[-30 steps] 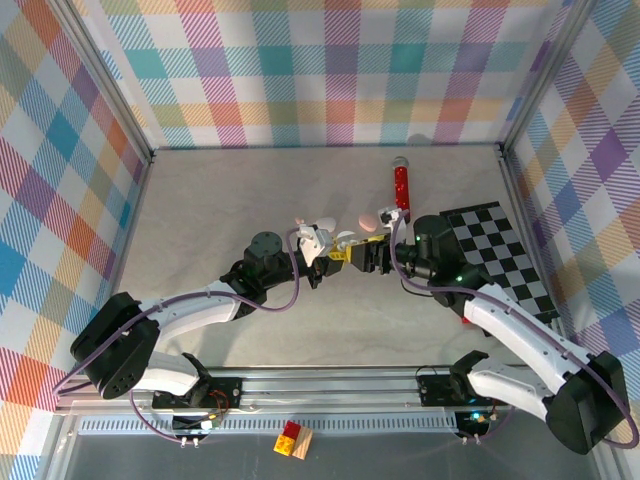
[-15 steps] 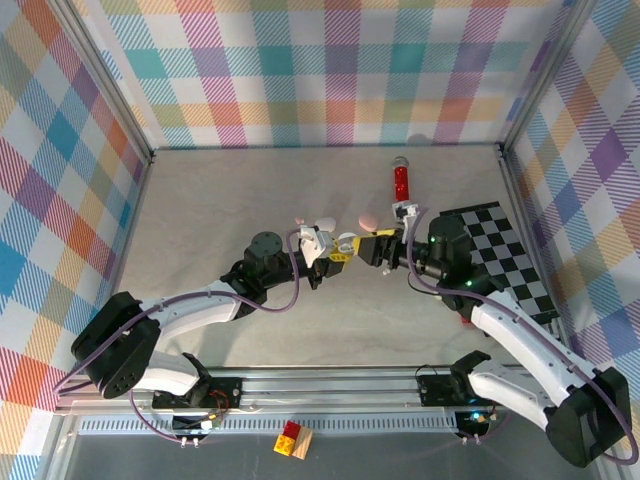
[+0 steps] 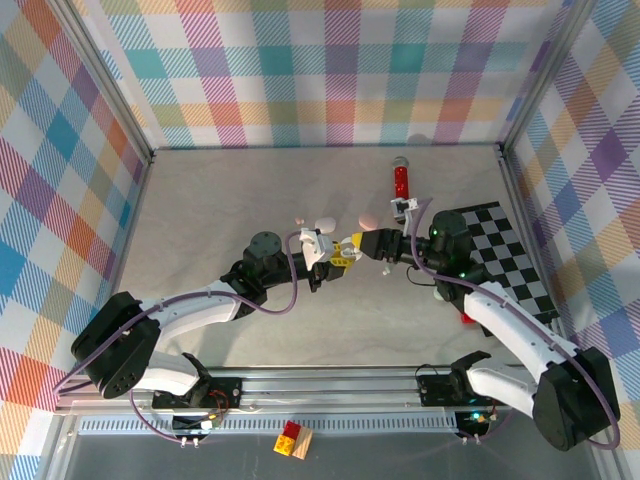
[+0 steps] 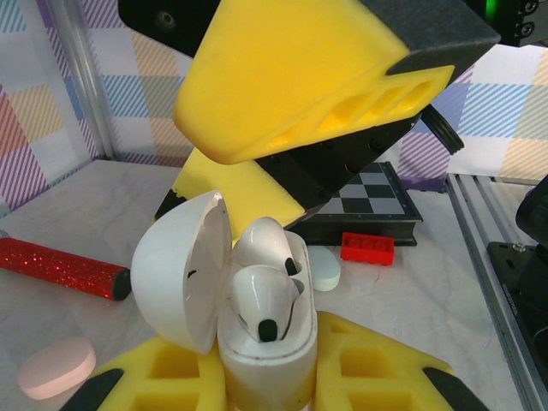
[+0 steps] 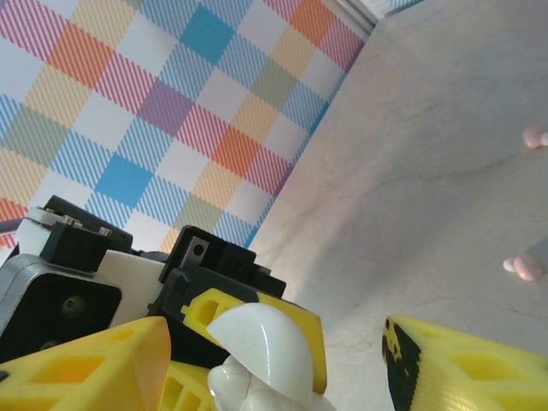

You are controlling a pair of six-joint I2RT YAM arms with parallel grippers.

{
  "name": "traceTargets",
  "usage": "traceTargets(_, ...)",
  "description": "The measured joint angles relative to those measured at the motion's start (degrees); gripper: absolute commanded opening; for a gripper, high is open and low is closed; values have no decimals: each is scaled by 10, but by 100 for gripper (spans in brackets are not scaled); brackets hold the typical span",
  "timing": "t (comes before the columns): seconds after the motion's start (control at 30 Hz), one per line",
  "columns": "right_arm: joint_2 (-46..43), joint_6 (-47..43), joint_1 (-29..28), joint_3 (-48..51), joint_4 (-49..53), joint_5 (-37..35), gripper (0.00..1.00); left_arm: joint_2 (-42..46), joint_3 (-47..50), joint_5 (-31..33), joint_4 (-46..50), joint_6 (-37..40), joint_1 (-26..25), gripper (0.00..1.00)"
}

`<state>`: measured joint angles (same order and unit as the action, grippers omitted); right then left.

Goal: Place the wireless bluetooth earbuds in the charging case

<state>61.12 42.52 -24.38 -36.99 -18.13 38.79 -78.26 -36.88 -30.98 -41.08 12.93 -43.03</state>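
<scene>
Holding the charging case (image 4: 264, 347) upright above the bench (image 4: 445, 291), the left tool (image 4: 270, 381) is clamped on the case's lower body, one yellow pad on each side. The lid (image 4: 175, 278) is swung open to the left. Two of the wireless bluetooth earbuds sit in the case. One is at the front (image 4: 261, 304) with a dark spot facing out, and one is behind it (image 4: 267, 244). Both heads rise above the rim, so I judge that they are placed but perhaps not pressed fully home; the wells themselves are hidden.

The right tool (image 5: 274, 368) hangs just beside and above the case. Its jaws stand well apart and there is nothing between them that I can see. In its own wrist view the white lid dome shows between its two yellow pads.

By my reading, the main part of the task is done for this case. What is left is a push to seat the earbuds if they stand proud, and maybe closing the lid.

Two tiny pale pink pieces (image 5: 524, 267) lie on the bench well away from the tools. They are too small to tell whether they are more earbuds. A red glitter cylinder (image 4: 60, 267) and a pink pebble-shaped case (image 4: 56, 366) also lie on the bench, apart from the held case.
</scene>
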Motion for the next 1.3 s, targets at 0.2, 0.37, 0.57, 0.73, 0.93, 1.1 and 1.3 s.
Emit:
traceTargets(0.2, 2, 5, 0, 0, -19, 26, 57, 0, 0, 0, 4, 0, 0, 12)
traceTargets(0.37, -5, 5, 0, 0, -24, 29, 53, 0, 0, 0, 4, 0, 0, 12)
traceTargets(0.57, -14, 1, 1, 0, -23, 28, 50, 0, 0, 0, 4, -2, 0, 12)
traceTargets(0.73, -29, -13, 0, 0, -21, 29, 50, 0, 0, 0, 4, -7, 1, 12)
traceTargets(0.93, -47, -49, 0, 0, 13, 16, 51, 0, 0, -1, 5, -14, 3, 12)
traceTargets(1.1, -47, -73, 0, -9, 57, -8, 62, 0, 0, -12, 5, -15, 5, 13)
traceTargets(1.3, 0, -74, 0, -33, 56, 34, 62, 0, 0, -21, 5, -15, 5, 13)
